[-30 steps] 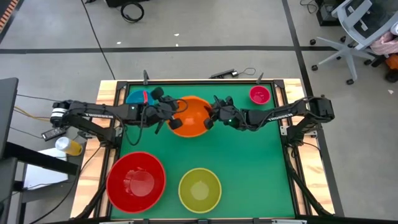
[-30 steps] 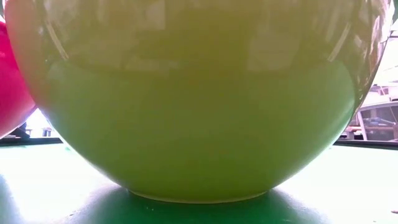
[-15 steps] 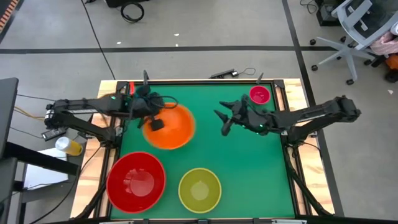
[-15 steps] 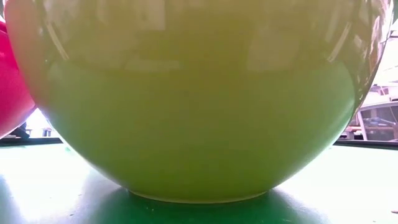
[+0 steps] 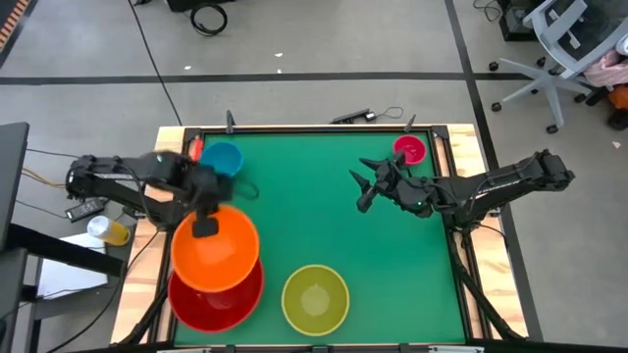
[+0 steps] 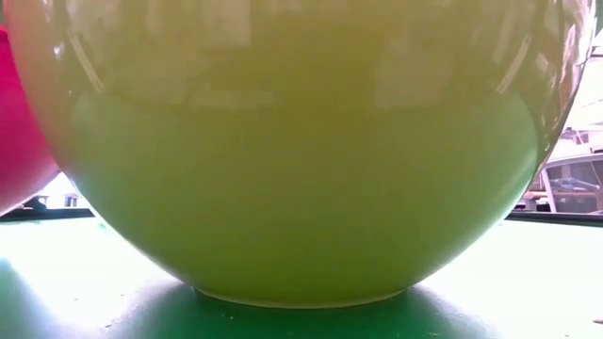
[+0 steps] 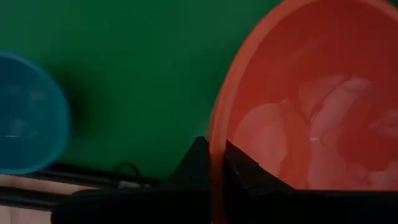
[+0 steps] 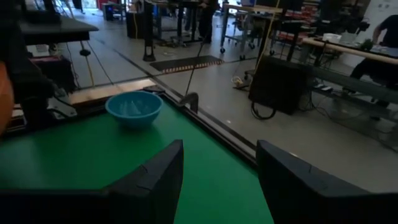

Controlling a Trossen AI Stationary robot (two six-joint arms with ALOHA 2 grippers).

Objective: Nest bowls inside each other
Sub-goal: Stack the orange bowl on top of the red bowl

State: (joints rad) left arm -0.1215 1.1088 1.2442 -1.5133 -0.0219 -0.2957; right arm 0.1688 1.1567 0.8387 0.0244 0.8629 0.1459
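Overhead, the green tabletop (image 5: 392,265) is seen whole with both arms over it. The orange bowl (image 5: 216,250) is held above the red bowl (image 5: 218,299) at the near left corner, covering most of it, so that only the red bowl's near rim shows beneath. The left gripper (image 5: 205,226) is clamped on the far rim of the orange bowl, its fingers closed on that rim. The blue bowl (image 5: 222,158) is set near the far left corner, and the small pink bowl (image 5: 409,149) near the far right corner. The yellow-green bowl (image 5: 315,297) is placed at the near edge, just beside the red bowl. The right gripper (image 5: 362,186) is held over bare tabletop right of centre, near the pink bowl, with its fingers spread and nothing between them.

Seen from table height, nearly everything is filled by the wall of the yellow-green bowl (image 6: 301,169), with a slice of the red bowl (image 6: 19,132) shown at the edge.

Through the left wrist camera, the inside of the orange bowl (image 7: 311,112) is shown close up, its rim gripped by the dark fingers (image 7: 199,165), and the blue bowl (image 7: 28,115) is seen beyond on the tabletop.

Through the right wrist camera, the two fingers (image 8: 155,177) are shown well apart, and the blue bowl (image 8: 134,109) is seen far across the tabletop.
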